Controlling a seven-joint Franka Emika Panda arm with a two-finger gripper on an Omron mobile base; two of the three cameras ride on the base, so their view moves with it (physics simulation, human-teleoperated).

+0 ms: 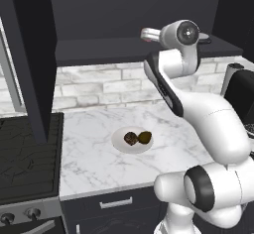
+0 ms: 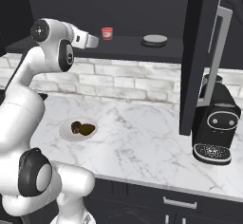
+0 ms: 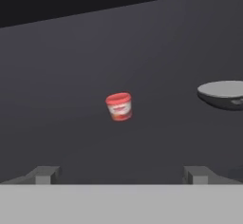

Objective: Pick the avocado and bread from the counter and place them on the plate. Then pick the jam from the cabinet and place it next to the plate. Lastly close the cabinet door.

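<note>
The white plate (image 1: 118, 145) sits on the marble counter (image 1: 89, 153) with the dark brown bread (image 1: 130, 138) and the olive avocado (image 1: 145, 137) lying side by side on it. The small red jam (image 2: 107, 33) stands on the shelf of the dark cabinet (image 2: 133, 0), whose doors hang open. My gripper (image 2: 96, 42) is raised to shelf height and points at the jam from a short distance. In the hand view the jam (image 3: 119, 106) is centred ahead of the gripper (image 3: 121, 175). Its fingertips (image 3: 45, 174) stand wide apart with nothing between them.
A grey flat disc (image 2: 154, 40) rests on the shelf right of the jam. The open right cabinet door (image 2: 195, 52) hangs over the counter beside a black coffee machine (image 2: 216, 128). The left door (image 1: 30, 54) hangs above the stove (image 1: 25, 158).
</note>
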